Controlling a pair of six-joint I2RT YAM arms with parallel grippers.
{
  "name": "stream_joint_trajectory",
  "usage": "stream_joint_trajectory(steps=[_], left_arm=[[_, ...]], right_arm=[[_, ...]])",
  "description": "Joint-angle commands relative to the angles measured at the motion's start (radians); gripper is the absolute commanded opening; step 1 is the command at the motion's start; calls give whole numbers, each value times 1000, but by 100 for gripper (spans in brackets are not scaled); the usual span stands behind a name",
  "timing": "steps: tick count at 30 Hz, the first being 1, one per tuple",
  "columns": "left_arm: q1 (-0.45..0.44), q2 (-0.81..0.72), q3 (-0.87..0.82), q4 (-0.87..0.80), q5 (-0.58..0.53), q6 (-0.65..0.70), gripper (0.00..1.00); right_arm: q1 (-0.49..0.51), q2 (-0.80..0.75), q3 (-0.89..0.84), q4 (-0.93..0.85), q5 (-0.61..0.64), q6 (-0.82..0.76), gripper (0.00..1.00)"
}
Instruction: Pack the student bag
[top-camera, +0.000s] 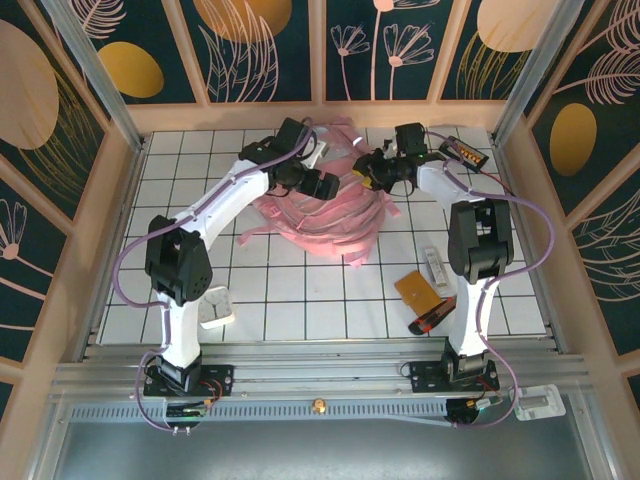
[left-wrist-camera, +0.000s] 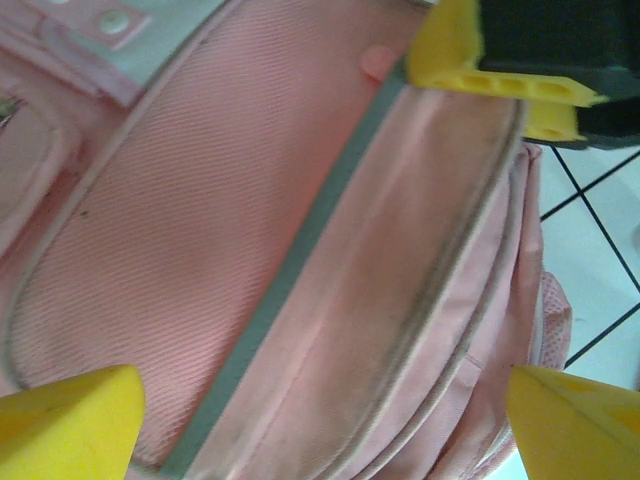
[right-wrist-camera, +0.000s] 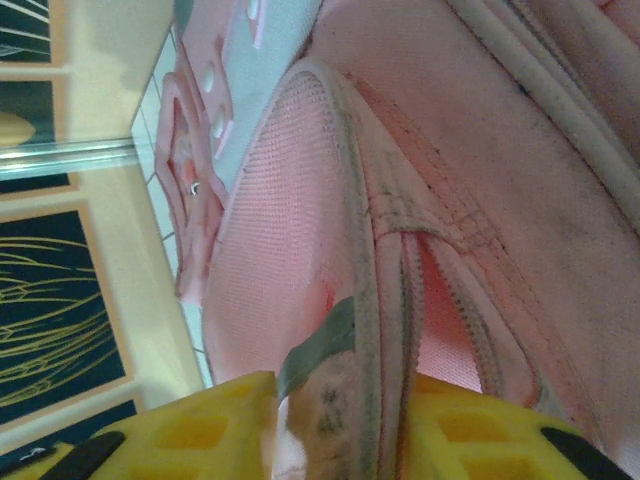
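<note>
Yellow-fingered R gripper is sitting closest to the lens in the R wrist view. It's pinching a fold of the student bag btwn its pads, and a seam w/ a grey strip is running up out of the jaws. In the top view the R gripper is reaching in at the bag's R side, just beside the L gripper, which is hanging over the bag's far end. In its own wrist view the L gripper is standing wide open, tips spread to the bottom corners, gripping nothing, w/ pink fabric & piping of the student bag lying right under it. The student bag is lying slumped at the far middle of the tiled table, straps trailing out. Near the R arm, an orange flat item, a white bar & a black-red item are lying on the tiles, well apart from the bag. A small white item is sitting by the L arm.
</note>
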Motion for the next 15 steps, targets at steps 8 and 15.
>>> stream_joint_trajectory(steps=[8, 15], left_arm=[[-64, 112, 64, 49, -163, 117, 92], [-67, 207, 180, -1, -385, 81, 80]], right_arm=[[25, -52, 42, 142, -108, 140, 0], [24, -59, 80, 89, -136, 153, 0]])
